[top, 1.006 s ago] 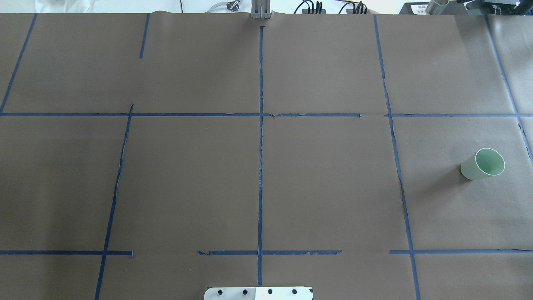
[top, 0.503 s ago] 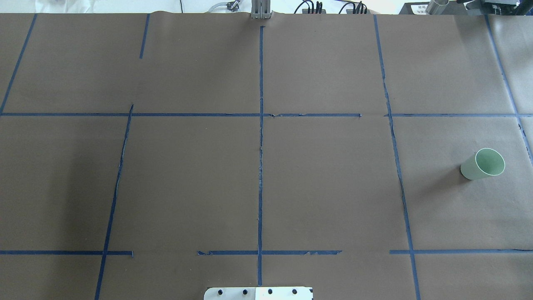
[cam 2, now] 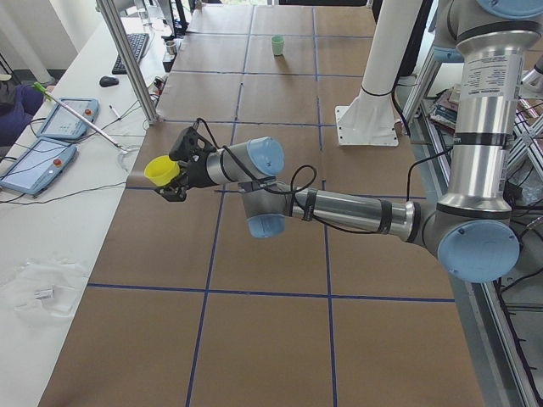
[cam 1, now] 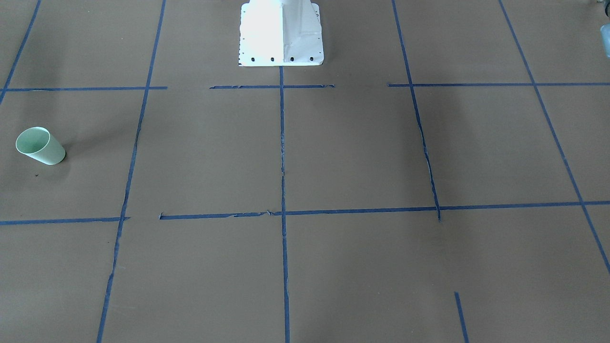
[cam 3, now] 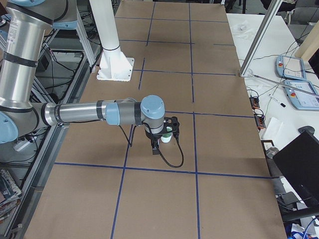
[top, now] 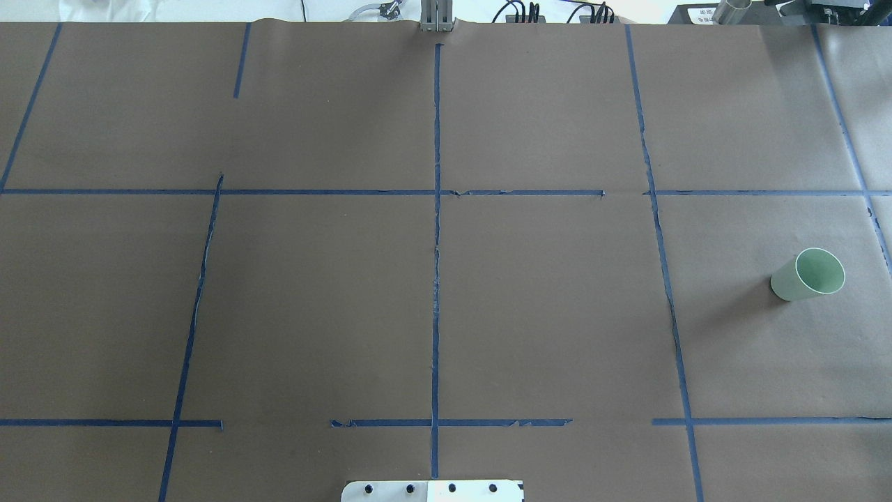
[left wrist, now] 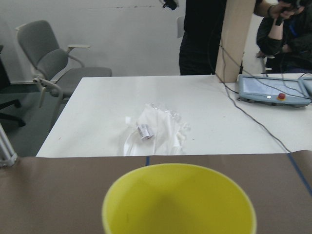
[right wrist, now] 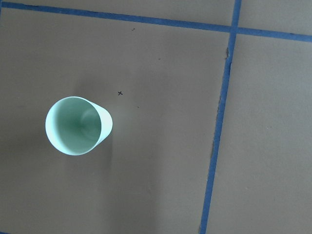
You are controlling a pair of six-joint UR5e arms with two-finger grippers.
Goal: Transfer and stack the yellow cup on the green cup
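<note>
While I am watching from the remote desk, the yellow cup point(cam 2: 161, 170) is sitting right at the tip of the left gripper point(cam 2: 178, 168), out to the robot's left of the white pedestal point(cam 2: 371, 102) and toward the table's far edge. From the side view alone I can tell that gripper's fingers are clamping the cup. In the left wrist camera the cup's open mouth point(left wrist: 179, 200) is filling the bottom of the picture, with brown paper under it.

The green cup point(top: 805, 275) is standing upright on the brown paper, mouth up, well out to the robot's right of the pedestal. The right gripper point(cam 3: 162, 142) is hanging beside it, farther out to the robot's right, and partly hiding it in the right side view. Its wrist camera is looking straight down into the cup point(right wrist: 78, 126), which is lying left of centre there. Those fingers are apart.
</note>
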